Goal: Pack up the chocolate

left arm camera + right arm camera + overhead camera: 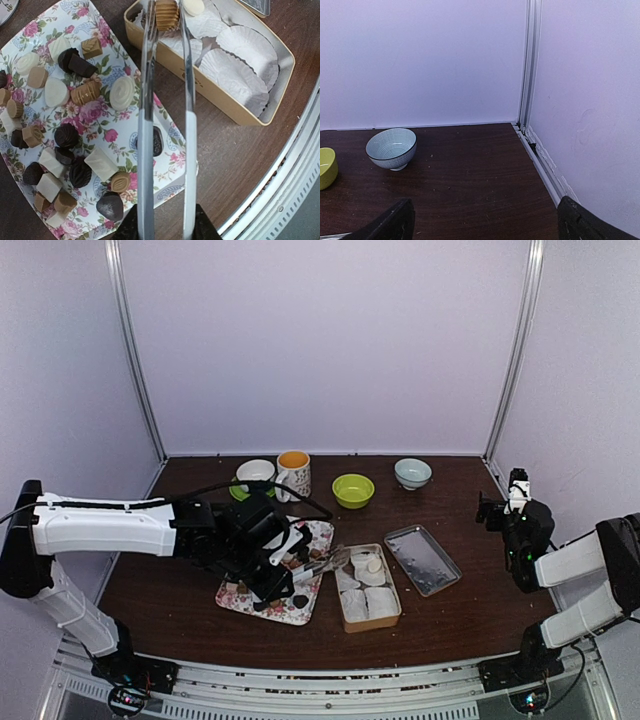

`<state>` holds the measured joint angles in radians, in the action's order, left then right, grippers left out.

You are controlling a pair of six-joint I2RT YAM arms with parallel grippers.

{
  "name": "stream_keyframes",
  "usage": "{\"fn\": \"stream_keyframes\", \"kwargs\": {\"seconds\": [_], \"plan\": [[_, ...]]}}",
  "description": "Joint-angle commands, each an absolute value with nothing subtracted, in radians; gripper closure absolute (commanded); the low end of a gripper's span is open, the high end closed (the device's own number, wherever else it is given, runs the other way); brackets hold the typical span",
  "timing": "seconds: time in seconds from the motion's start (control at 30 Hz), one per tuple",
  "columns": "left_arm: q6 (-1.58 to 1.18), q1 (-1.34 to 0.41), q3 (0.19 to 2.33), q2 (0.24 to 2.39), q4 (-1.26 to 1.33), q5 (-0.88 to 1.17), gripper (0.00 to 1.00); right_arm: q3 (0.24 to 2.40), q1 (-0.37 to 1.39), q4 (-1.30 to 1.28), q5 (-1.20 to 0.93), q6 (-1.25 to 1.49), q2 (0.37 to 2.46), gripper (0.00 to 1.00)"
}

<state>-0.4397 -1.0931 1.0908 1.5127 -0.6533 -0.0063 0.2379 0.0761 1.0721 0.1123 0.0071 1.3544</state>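
One dark table (470, 620) is carrying everything, with two arms working from its near edge. The left gripper (167, 229) is reaching in from the tin's left, clenching one pair of metal tongs (146, 125). The right gripper (485, 222) is hanging released, fingers spread wide, well to the tin's right.

One floral tray (107, 132) is lying just left of the one tan tin (220, 97), and one lid (422, 558) is lying just right of it. Beyond the tin, five vessels are standing: one white bowl stacked in one green bowl, one mug (293, 474), one yellow-green bowl (353, 490) and one pale blue bowl (413, 473).

At least five paper cups (250, 50) are lining the tin. Well over twenty chocolate pieces (121, 92) are lying on the tray. One cream-white piece (193, 6) is sitting in the tin, and the tong tips are pinching one light brown piece (166, 14) over the tin.
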Motion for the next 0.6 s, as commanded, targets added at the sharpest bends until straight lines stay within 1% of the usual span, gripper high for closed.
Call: {"fn": "stream_keyframes", "kwargs": {"seconds": [0.0,0.23,0.4,0.57], "plan": [[-0.434,-1.098,1.128,1.516,-0.617,-0.041,0.70,0.253,0.069,1.079,0.127,0.014,1.360,0.00],[-0.440,-1.097,1.124,1.515,-0.632,-0.067,0.62,0.253,0.069,1.078,0.127,0.015,1.360,0.00],[-0.456,-1.097,1.131,1.492,-0.657,-0.092,0.62,0.254,0.069,1.079,0.127,0.015,1.359,0.00],[-0.484,-1.097,1.116,1.400,-0.710,-0.123,0.62,0.253,0.069,1.079,0.127,0.014,1.359,0.00]]}}
